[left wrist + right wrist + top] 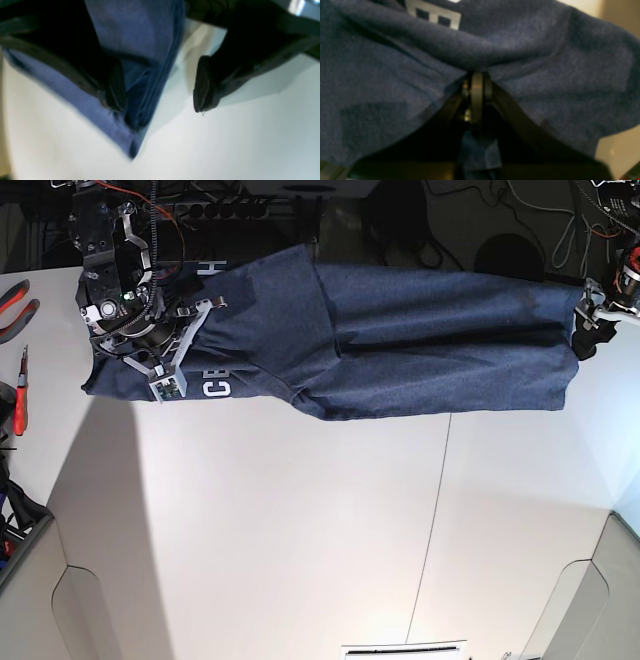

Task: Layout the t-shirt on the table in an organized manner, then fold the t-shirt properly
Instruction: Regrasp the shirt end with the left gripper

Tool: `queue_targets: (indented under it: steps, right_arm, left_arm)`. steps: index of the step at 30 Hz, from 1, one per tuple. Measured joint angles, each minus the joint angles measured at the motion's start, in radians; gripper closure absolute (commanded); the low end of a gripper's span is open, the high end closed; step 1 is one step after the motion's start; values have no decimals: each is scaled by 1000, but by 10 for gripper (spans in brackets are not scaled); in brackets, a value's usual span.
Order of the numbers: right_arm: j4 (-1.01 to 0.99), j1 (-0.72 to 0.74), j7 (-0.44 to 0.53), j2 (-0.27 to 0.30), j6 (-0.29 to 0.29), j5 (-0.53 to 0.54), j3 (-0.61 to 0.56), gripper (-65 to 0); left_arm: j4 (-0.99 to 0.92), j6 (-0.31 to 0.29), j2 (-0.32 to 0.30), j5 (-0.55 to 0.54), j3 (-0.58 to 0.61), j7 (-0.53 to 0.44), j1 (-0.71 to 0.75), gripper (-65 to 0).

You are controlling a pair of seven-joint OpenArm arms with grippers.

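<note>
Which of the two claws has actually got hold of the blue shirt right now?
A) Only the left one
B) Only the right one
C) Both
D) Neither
B: the right gripper is pinched shut with the t-shirt bunched at its tips, while the left gripper stands wide open beside the cloth's edge, over the table.

You are looking at a robotics lab or workshop bench. The large smooth white table (300, 540) with its thin dark seam fills the base view. Along its far edge run tangled black cables (450, 220) and what looks like a dark power strip (240, 205). At the left edge lie red-handled pliers (15, 295) and a red-handled tool (20, 395). A black robot arm with exposed red wiring (115, 250) stands at the far left corner.
</note>
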Motion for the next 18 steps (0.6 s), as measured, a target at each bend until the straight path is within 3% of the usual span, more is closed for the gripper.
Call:
queue_targets:
  steps: [7,18]
  right_arm:
    - [0,0,0,0,0,0,0,0]
    - [0,0,0,0,0,1,0,0]
  left_arm:
    - [0,0,-26,-271,0,188,-3,-456]
    - [0,0,-29,-217,0,222,-3,-456]
